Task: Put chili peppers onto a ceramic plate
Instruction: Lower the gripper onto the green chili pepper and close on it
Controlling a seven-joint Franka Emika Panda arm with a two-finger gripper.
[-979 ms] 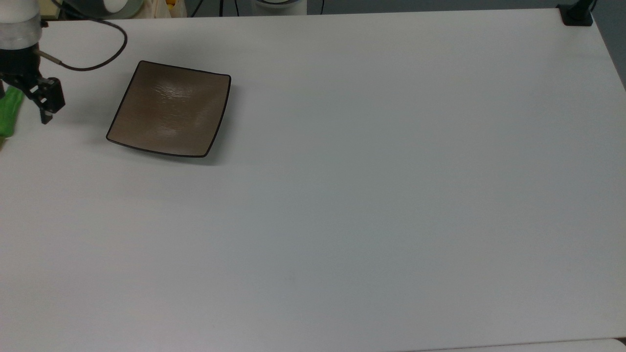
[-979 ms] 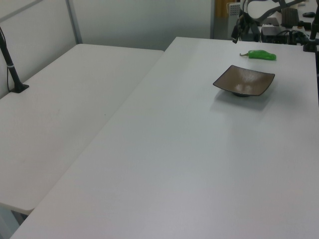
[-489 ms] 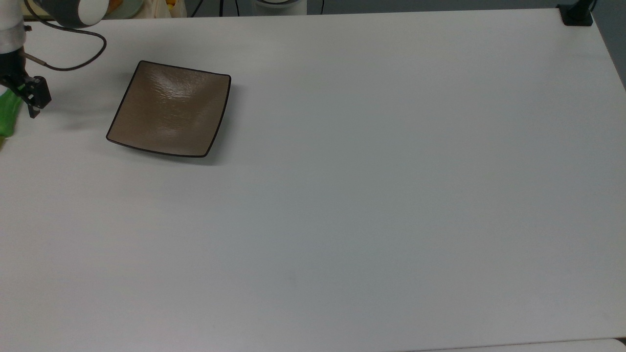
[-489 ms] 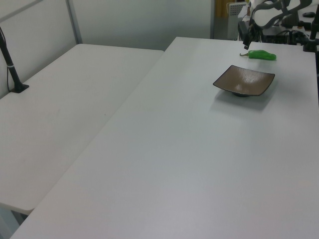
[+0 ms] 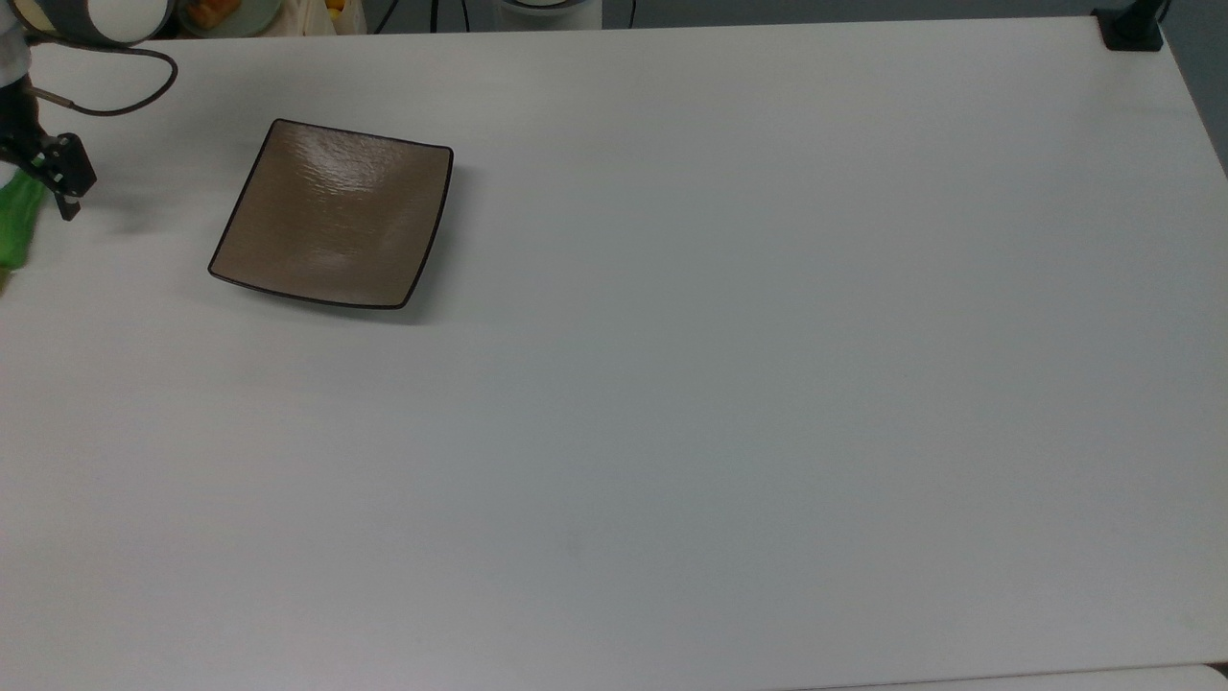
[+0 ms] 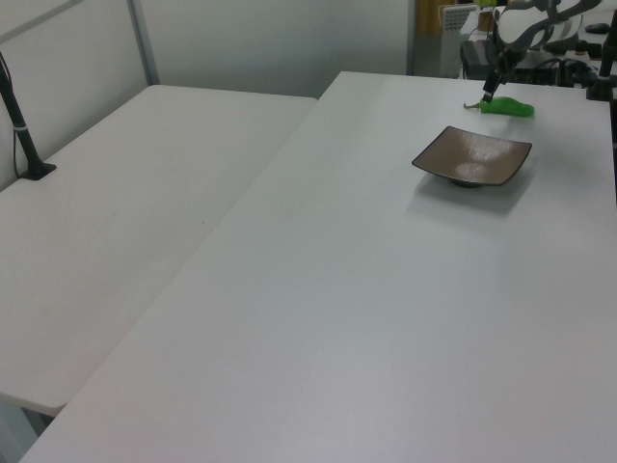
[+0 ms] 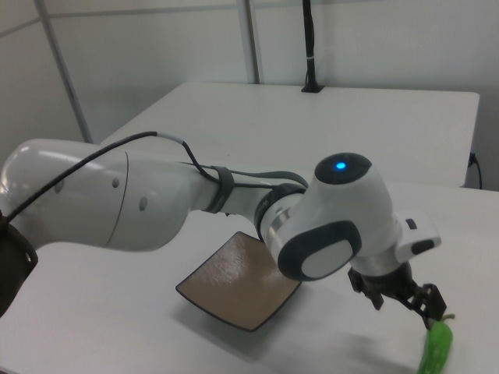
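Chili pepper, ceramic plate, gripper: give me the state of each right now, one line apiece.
Chili pepper: lying flat on the white table, off the plate, not held.
Ceramic plate: upright on the table, nothing on it.
Gripper: just above the pepper's stem end, holding nothing.

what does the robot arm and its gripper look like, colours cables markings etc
The arm is glossy white with rounded, bulky links and dark grey bands at the joints. The wrist joint carries a dark grey round cap and a small blue light. A thin dark cable runs along the outside of the arm. The gripper is black, angular and much smaller than the links.
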